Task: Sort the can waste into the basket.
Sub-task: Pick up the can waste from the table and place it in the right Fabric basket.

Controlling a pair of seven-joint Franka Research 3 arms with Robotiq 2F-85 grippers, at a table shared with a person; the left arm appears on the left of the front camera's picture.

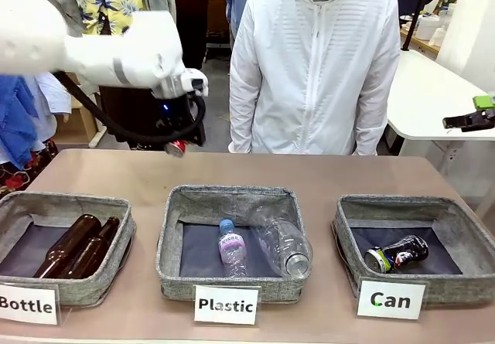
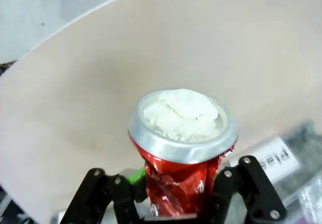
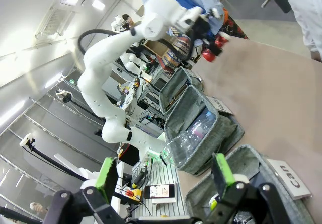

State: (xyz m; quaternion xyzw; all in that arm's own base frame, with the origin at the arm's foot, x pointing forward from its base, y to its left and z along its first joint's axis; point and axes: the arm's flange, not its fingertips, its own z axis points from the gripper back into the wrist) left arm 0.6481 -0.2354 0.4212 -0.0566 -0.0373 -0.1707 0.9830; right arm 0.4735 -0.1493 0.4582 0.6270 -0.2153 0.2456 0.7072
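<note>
Cans number two: the red can (image 2: 183,153) sits pinched in my left gripper (image 2: 176,189) above the far side of the brown table (image 1: 309,178), the black can (image 1: 398,253) lies in the "Can" basket (image 1: 472,240). My right gripper (image 3: 166,176) hangs spread wide. Three baskets, two brown bottles (image 1: 73,245), two plastic bottles (image 1: 263,247); a person in white (image 1: 317,66) stands opposite.
</note>
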